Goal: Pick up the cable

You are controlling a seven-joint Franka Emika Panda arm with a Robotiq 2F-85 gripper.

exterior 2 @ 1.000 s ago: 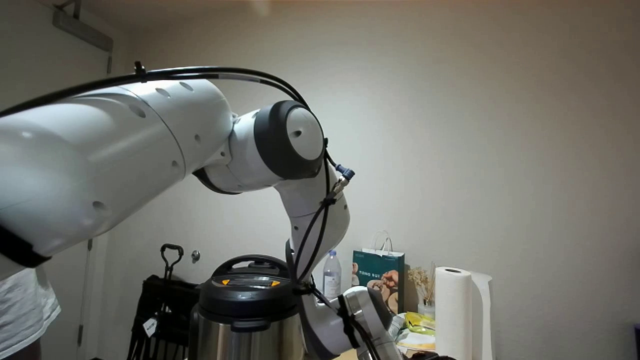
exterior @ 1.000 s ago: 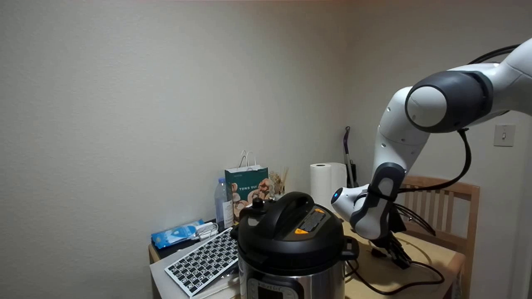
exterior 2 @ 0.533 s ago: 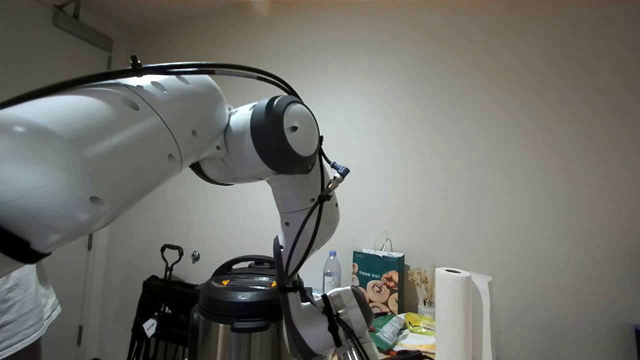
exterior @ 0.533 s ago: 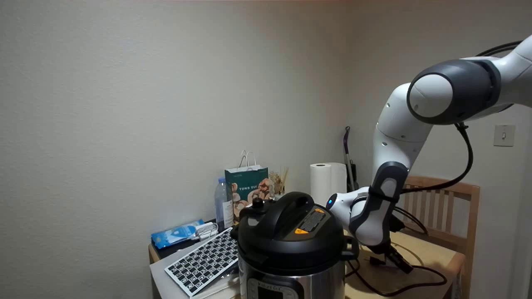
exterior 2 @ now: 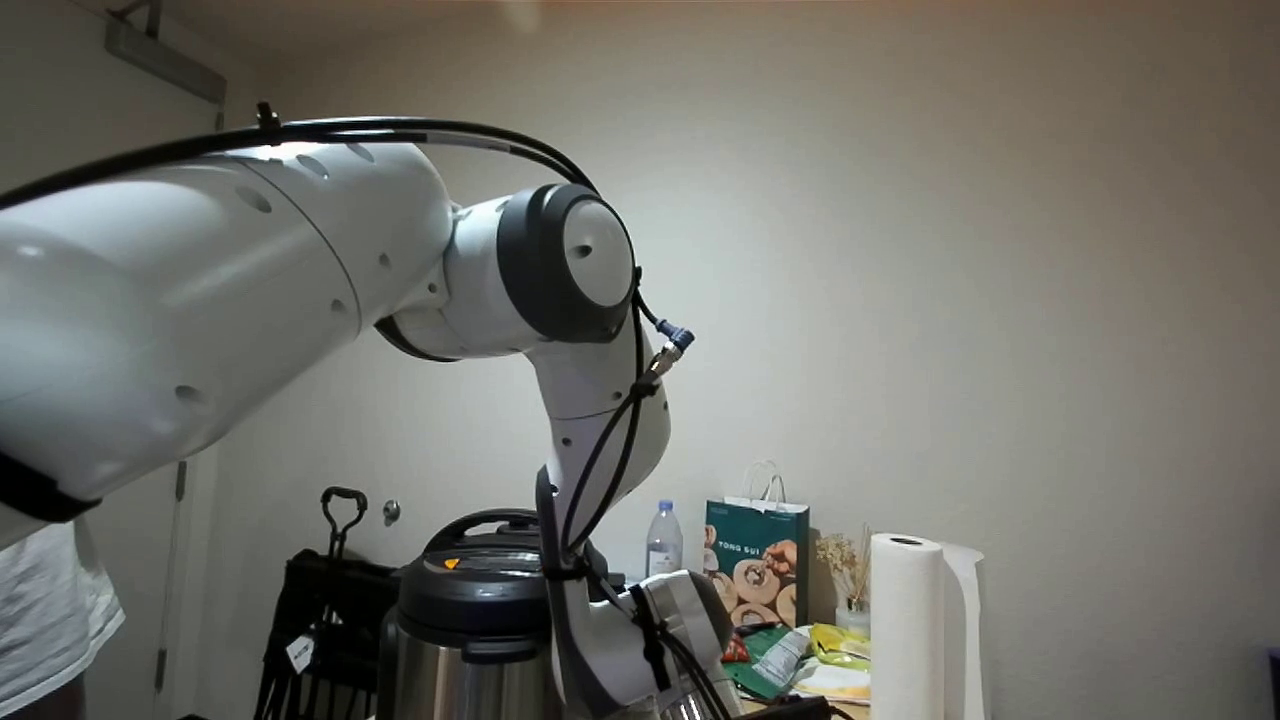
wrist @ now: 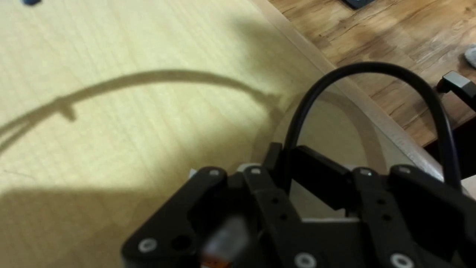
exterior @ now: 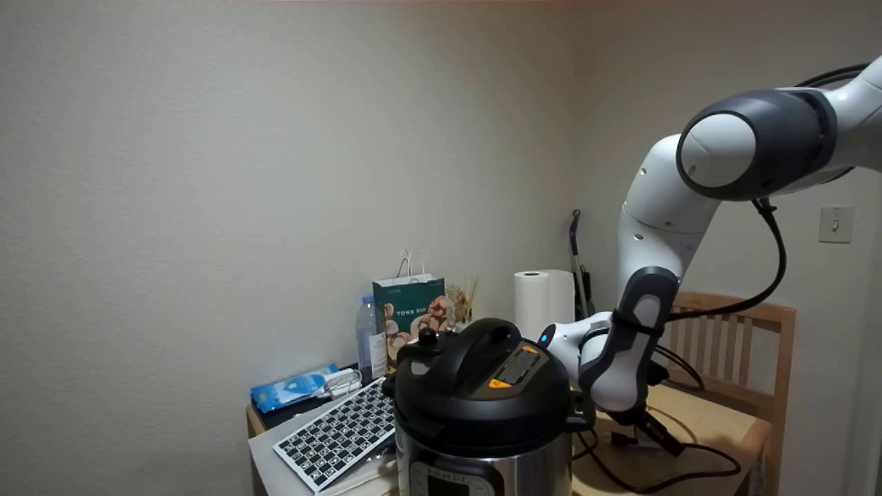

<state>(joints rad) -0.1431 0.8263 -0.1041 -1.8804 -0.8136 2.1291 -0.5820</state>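
One gripper (wrist: 287,158) shows in the wrist view, its two fingers (wrist: 316,167) drawn nearly together on one black cable (wrist: 375,67), which is pinched between the tips. From there the cable makes one tall loop, crossing the edge of the table (wrist: 111,44), with the floor (wrist: 390,37) visible past it. One curved shadow (wrist: 167,75) falls on the table to the left of the loop. In an exterior view, one robot arm (exterior: 665,207) bends down beside one cooker (exterior: 482,406), and the cable curves from the gripper round to the cooker's side, where it passes out of sight. One dark plug (exterior: 623,439) is just beside the gripper, towards the cooker; whether it touches the table I cannot tell. Two orange marks (exterior: 499,384) show on top of the cooker. Left of it are one checkered board (exterior: 337,434), one blue packet (exterior: 293,389), one bottle (exterior: 370,344) and one green bag (exterior: 413,320). One paper towel roll (exterior: 532,303) stands upright in both exterior views, and one wooden chair (exterior: 741,397) stands beyond the table. In an exterior view, one yellow packet (exterior 2: 838,645) lies beside one green packet (exterior 2: 770,665), and one person (exterior 2: 55,620) is partly in frame.
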